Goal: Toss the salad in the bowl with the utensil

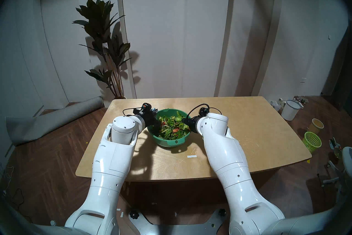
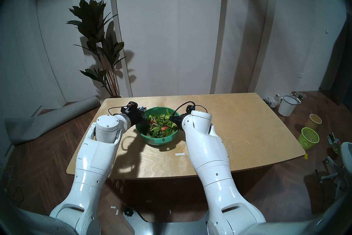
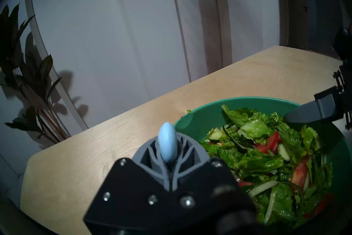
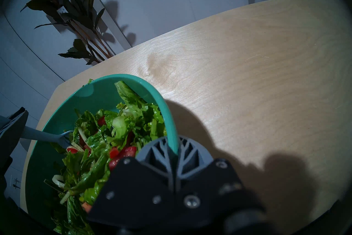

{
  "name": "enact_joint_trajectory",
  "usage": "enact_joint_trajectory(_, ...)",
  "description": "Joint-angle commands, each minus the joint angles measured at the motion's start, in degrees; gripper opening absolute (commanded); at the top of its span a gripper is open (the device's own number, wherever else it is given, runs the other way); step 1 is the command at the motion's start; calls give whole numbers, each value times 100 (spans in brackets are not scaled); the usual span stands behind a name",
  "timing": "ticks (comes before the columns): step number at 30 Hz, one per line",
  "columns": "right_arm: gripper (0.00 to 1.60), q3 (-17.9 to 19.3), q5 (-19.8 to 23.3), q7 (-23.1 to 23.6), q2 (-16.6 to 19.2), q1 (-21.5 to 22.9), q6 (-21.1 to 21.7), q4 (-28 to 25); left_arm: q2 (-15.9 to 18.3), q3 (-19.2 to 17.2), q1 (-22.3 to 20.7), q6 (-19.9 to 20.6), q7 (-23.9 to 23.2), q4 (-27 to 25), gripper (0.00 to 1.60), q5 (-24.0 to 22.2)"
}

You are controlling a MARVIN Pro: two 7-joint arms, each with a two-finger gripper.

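At the bench's (image 1: 238,114) centre sits the bowl (image 1: 182,142), heaped with salad (image 1: 172,125). From nine o'clock the fork (image 4: 47,135) enters, tines buried in leaves, handle clenched in the left gripper's (image 3: 168,160) jaws. At three o'clock the right gripper's (image 4: 174,154) jaws pinch the rim. A steep lift of the fork could fling leaves over the far rim; a loosened rim pinch would let the bowl skid.

glossy white arm shells (image 1: 112,154), black wrist housings with silver screws, looped black cables, grey ribbed fingers (image 3: 150,154)
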Motion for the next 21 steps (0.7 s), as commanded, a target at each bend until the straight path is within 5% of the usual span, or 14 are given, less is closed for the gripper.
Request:
enact_joint_trajectory(1,0,8,8,-17,-32,21,-6,-162,-499,-197,-74,678,-69,-161,0,-189)
enact_joint_trajectory(16,0,10,9,-28,-37,8,-1,-184,-878,-257,-39,2236,-63,-620,0,-877)
enact_joint_trajectory(21,0,11,8,-29,-38,7,-1,-185,-918,-153,-90,2380,117,-671,0,-1288)
